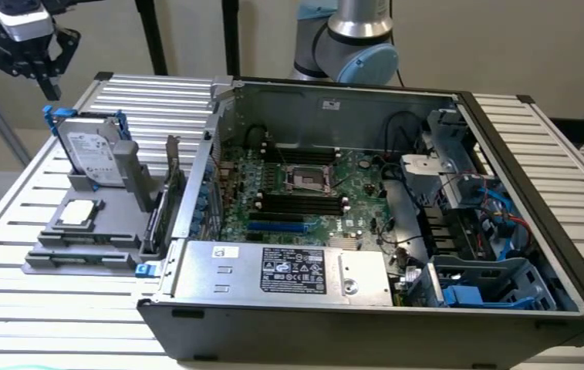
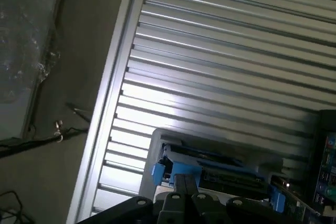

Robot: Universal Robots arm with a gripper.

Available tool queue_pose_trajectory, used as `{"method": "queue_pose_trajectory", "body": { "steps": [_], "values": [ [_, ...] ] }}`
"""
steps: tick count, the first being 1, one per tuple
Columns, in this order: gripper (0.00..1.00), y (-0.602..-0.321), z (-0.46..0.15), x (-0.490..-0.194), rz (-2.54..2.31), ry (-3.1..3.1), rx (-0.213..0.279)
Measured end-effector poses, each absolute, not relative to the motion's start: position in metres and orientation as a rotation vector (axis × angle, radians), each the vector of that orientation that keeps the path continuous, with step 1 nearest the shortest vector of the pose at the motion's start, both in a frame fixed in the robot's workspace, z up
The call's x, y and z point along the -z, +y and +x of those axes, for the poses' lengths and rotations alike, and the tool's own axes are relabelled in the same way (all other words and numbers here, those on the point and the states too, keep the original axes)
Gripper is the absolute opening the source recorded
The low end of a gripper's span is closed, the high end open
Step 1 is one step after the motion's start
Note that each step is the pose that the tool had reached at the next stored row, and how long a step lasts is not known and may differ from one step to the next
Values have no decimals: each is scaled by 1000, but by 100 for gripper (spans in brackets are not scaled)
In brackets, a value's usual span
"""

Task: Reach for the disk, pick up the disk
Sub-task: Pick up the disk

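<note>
Disk upright in grey stand, slatted table, beige wall

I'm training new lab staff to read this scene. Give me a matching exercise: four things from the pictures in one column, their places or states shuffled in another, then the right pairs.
Things:
1. disk
2. tool
3. small square chip
4. silver box with sticker

Places or states:
A. lies flat on the grey fixture
B. sits inside the open computer case
C. stands upright, framed by a blue bracket
D. shut, in the air, touching nothing

Pairs: 1-C, 2-D, 3-A, 4-B
</note>
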State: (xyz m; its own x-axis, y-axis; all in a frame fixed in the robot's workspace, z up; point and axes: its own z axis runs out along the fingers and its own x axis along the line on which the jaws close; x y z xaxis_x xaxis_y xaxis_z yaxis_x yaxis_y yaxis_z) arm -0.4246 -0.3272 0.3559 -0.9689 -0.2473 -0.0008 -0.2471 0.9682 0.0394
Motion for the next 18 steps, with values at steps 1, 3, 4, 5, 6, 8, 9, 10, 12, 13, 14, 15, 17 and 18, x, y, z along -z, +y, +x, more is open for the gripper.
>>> {"method": "queue_pose_trajectory", "body": {
  "steps": [1,3,4,5,6,8,9,10,12,13,14,15,17,18],
  "values": [
    [11,-327,-425,-356,419,-3108,61],
    [11,-327,-425,-356,475,-3100,61],
    [11,-327,-425,-356,503,-3095,61],
    [11,-327,-425,-356,532,-3090,61],
    [11,-327,-425,-356,559,-3084,61],
    [11,-327,-425,-356,614,-3073,61],
    [11,-327,-425,-356,643,-3067,61],
    [11,-327,-425,-356,670,-3061,60],
    [11,-327,-425,-356,726,-3047,60],
    [11,-327,-425,-356,753,-3040,60],
    [11,-327,-425,-356,782,-3033,60],
    [11,-327,-425,-356,809,-3025,60],
    [11,-327,-425,-356,864,-3009,60],
    [11,-327,-425,-356,891,-3001,59]
  ]
}}
